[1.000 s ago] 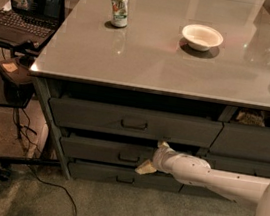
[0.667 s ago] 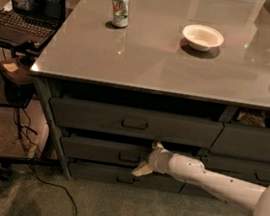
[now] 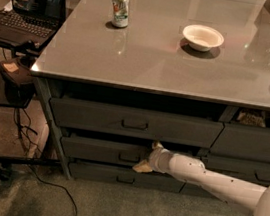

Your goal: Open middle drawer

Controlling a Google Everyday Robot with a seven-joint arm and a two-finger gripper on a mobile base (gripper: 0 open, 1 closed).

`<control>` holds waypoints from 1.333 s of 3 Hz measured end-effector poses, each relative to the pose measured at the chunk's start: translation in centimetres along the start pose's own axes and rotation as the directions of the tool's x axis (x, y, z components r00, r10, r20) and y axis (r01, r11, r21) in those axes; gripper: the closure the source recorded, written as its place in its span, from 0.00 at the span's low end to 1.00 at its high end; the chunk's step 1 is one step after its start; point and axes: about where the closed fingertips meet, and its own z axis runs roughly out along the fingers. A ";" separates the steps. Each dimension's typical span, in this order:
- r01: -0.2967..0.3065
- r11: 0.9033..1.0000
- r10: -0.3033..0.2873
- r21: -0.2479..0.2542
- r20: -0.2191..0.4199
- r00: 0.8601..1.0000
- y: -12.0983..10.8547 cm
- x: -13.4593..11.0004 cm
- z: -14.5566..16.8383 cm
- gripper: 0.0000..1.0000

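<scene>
Left of the grey table (image 3: 156, 67) a laptop (image 3: 32, 1) stands open; on top, a can (image 3: 120, 8), then a white bowl (image 3: 202, 38). Under the tall top drawer (image 3: 133, 122) sits the middle drawer (image 3: 93, 149). The gripper (image 3: 148, 156) hangs just right of its handle (image 3: 128, 157) with fingertips spread, holding nothing. The white arm (image 3: 215, 180) reaches in low from the right, nearly level.

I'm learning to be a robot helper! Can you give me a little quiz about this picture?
1. True or false: the soda can stands left of the white bowl on the table.
2. Where is the gripper? A: at the top drawer. B: at the middle drawer. C: at the bottom drawer.
3. Fill in: left of the table sits an open ____.

Key: 1 true. 2 B, just right of its handle. 3 laptop.
</scene>
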 end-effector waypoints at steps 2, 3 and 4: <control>0.000 1.000 0.000 0.000 0.000 1.000 0.0 0.0 0.0 0.65; 0.000 1.000 0.000 0.000 0.000 1.000 -0.4 -0.5 -0.6 0.88; 0.000 1.000 0.000 0.000 0.000 1.000 -0.7 -0.8 -1.1 1.00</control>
